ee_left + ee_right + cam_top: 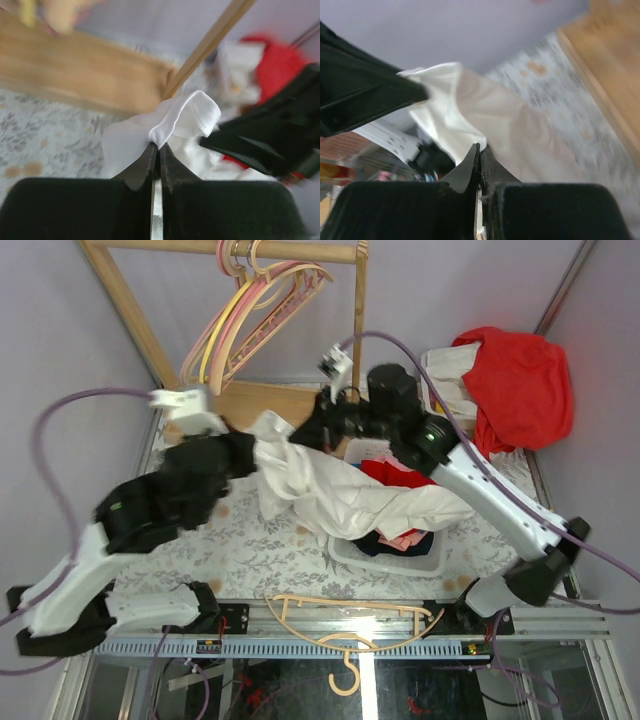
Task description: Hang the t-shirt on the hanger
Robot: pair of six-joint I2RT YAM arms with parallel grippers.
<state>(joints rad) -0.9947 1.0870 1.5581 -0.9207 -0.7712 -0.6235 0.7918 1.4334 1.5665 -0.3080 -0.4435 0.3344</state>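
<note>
Cloth is seen bunched at the middle of the top view: the t-shirt (335,490) is held up between the left hand (245,455) and the right hand (315,430), and its bulk is draped down to the right over a white bin (390,558) of red and navy clothes on the desk (240,540). The hanger (345,644) is found flat at the lower edge of the frame, near the arm bases and well apart from the shirt. Pink hangers (262,310) are hung at the upper left, and a red garment (520,380) is heaped at the upper right.

In the left wrist view, the left hand (156,145) is clenched on a folded hem of the t-shirt (185,117) at the centre, with the fold standing above the fingertips. The right hand (260,140) is seen as a dark shape at the right, just beside that fold.

In the right wrist view, the right hand (480,147) is likewise clamped on an edge of the t-shirt (470,110), and the left hand (365,95) is seen at the upper left.

The shirt is judged to be light, soft and limp, so it can be expected to sag and fold wherever it is not held. It is best gripped at a hemmed edge such as the collar or shoulder seams, so that the opening can be spread for the stiff, thin hanger.
</note>
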